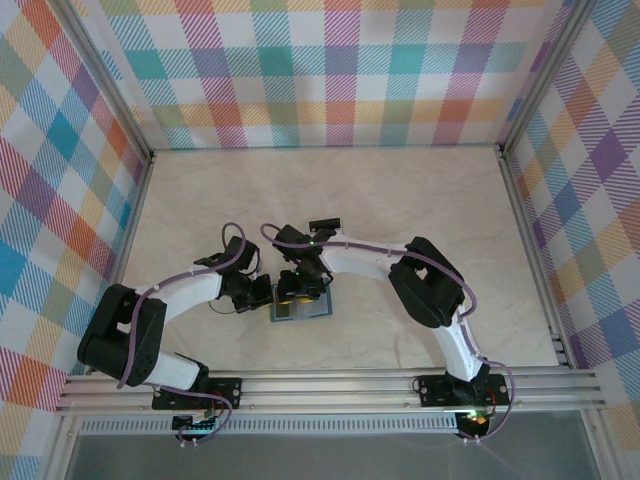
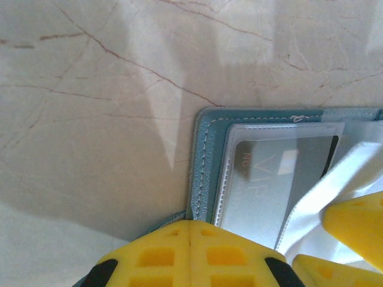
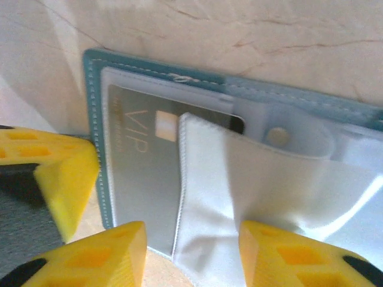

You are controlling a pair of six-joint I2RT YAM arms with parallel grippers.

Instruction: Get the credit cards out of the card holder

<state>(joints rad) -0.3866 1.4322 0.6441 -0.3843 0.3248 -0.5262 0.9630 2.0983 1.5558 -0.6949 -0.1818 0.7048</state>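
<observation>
While open, teal card holder [image 3: 287, 92], silvery card [image 3: 143, 173] inside.

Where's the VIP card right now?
In the right wrist view, the VIP card sits in the card holder's clear pocket, left of a white flap, just ahead of the right gripper.

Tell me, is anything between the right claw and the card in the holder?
Yes. The card sits under a clear pocket of the holder, and a loose white flap lies over part of it, directly ahead of the open right claw.
</observation>
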